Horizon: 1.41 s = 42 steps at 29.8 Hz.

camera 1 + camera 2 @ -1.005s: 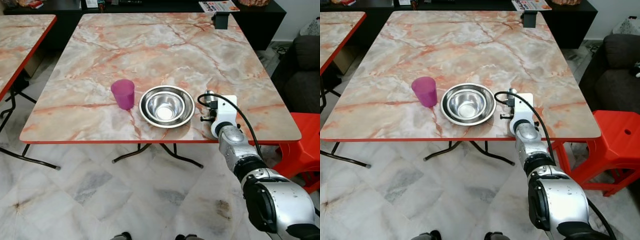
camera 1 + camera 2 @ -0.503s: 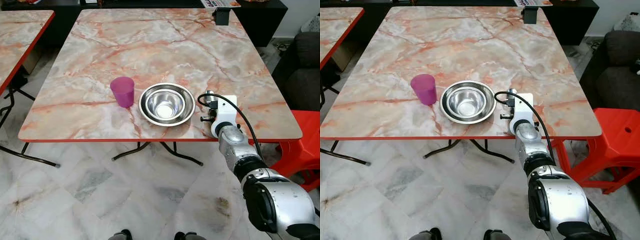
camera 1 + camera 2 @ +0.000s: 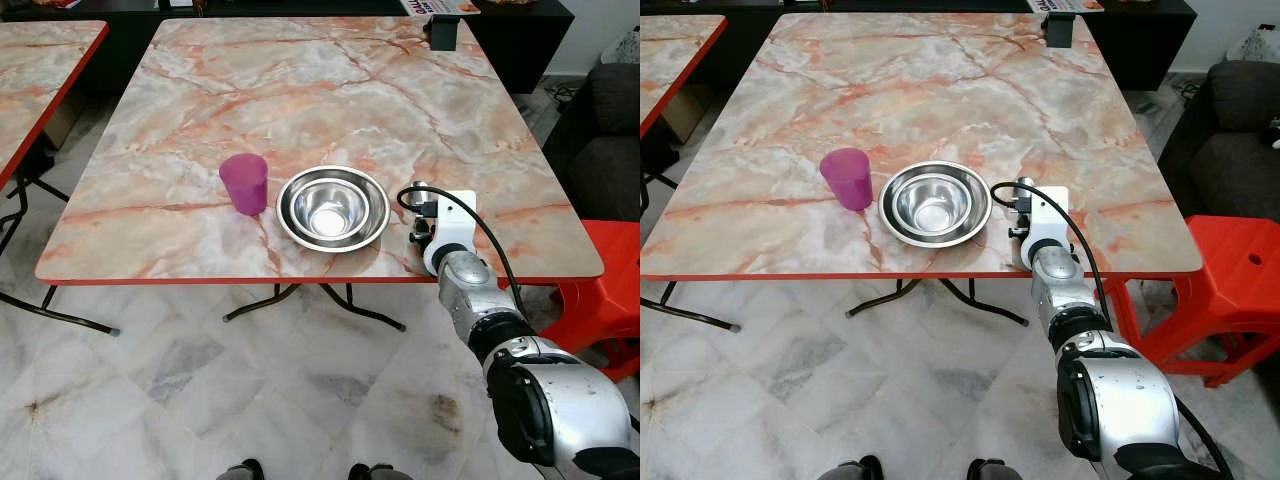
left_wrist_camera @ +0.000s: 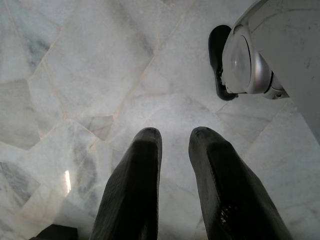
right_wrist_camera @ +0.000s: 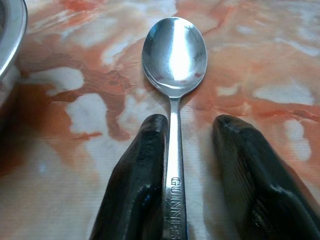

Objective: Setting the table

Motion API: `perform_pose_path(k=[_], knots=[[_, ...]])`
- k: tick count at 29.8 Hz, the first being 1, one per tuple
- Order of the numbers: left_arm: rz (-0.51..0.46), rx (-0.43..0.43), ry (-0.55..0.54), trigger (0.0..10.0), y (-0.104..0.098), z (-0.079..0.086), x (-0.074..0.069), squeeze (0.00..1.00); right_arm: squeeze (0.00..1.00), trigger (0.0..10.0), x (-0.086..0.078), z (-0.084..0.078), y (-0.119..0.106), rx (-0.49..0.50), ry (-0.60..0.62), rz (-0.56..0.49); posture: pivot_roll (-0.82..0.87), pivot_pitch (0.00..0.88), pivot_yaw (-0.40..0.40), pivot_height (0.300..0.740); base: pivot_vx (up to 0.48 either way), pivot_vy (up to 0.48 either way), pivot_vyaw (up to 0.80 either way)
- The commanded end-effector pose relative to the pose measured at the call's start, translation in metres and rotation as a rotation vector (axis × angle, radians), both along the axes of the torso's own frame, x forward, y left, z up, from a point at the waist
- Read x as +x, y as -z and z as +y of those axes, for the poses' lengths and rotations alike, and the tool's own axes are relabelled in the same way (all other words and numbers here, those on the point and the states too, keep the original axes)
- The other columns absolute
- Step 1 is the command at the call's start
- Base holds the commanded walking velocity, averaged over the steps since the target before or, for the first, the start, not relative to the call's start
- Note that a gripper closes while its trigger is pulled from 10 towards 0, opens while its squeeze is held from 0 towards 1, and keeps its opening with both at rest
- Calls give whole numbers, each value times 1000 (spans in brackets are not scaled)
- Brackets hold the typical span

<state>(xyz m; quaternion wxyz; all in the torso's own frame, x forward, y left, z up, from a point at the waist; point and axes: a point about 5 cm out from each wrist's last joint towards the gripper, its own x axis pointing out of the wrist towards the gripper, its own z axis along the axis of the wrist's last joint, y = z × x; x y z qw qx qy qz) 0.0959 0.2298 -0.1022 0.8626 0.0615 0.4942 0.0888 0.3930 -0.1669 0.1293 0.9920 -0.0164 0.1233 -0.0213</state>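
spoon [image 5: 174, 55] flat on table [image 3: 300, 90], just right of steel bowl [image 3: 333, 208] | right gripper [image 5: 189, 135] fingers parted, handle between them, unclamped | thin, stiff, slick metal; likely pinch mid-handle | left gripper [image 4: 172, 142] idle, slightly apart

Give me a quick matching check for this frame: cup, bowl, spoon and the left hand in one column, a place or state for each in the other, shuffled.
1. purple cup
2. steel bowl
3. spoon
4. left hand

a. lies on the marble between the right hand's open fingers
b. points down at the tiled floor
c. upright, left of the bowl
d. between cup and right arm, near the table's front edge

Pairs: 1-c, 2-d, 3-a, 4-b
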Motion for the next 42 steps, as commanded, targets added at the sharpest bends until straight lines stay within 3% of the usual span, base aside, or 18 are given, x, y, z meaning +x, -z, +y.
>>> perform_pose_path(k=[1, 11, 12, 13, 14, 15, 16, 25, 32, 35, 42], knots=[[35, 6, -16, 10000, 3, 2, -14, 0, 0, 10000, 0, 1, 0, -4, 2, 7, 90, 216, -39, 740, 0, 0, 0], [27, 4, -16, 10000, 2, 1, -7, 0, 0, 10000, 3, 7, -8, 45, -20, -50, 89, 199, -40, 740, 0, 0, 0], [26, 4, -15, 10000, 2, 1, -7, 0, 953, 10000, 3, 7, -8, 42, -16, -50, 88, 197, -41, 740, 0, 0, 0], [25, 2, -15, 10000, 2, 0, -6, 0, 1000, 10000, 3, 6, -8, 33, -7, -47, 87, 196, -41, 740, 0, 0, 0], [25, 1, -15, 10000, 2, 0, -5, 0, 1000, 10000, 3, 6, -8, 28, -3, -45, 88, 196, -41, 740, 0, 0, 0], [25, 0, -14, 10000, 2, 0, -5, 0, 914, 10000, 3, 5, -8, 24, 2, -43, 88, 196, -41, 740, 0, 0, 0], [25, -2, -14, 10000, 2, -1, -5, 0, 0, 10000, 3, 4, -7, 25, 2, -41, 87, 195, -40, 740, 0, 0, 0], [29, -3, -13, 10000, 2, -1, -6, 0, 0, 10000, 3, 3, -7, 38, 17, -52, 90, 190, -39, 740, 0, 0, 0], [23, -2, -15, 10000, 2, 0, -4, 0, 0, 10000, 7, 0, -28, 104, 42, -199, 90, 182, -39, 740, 0, 0, 0], [7, -6, -5, 10000, 0, -3, 8, 0, 0, 10000, 9, -7, -50, 109, 61, -356, 72, 154, -31, 740, 0, 0, 0], [-17, -14, 2, 10000, -2, -7, 22, 0, 0, 10000, 4, -13, -59, 98, 58, -466, 62, 121, -30, 740, 0, 0, 0]])
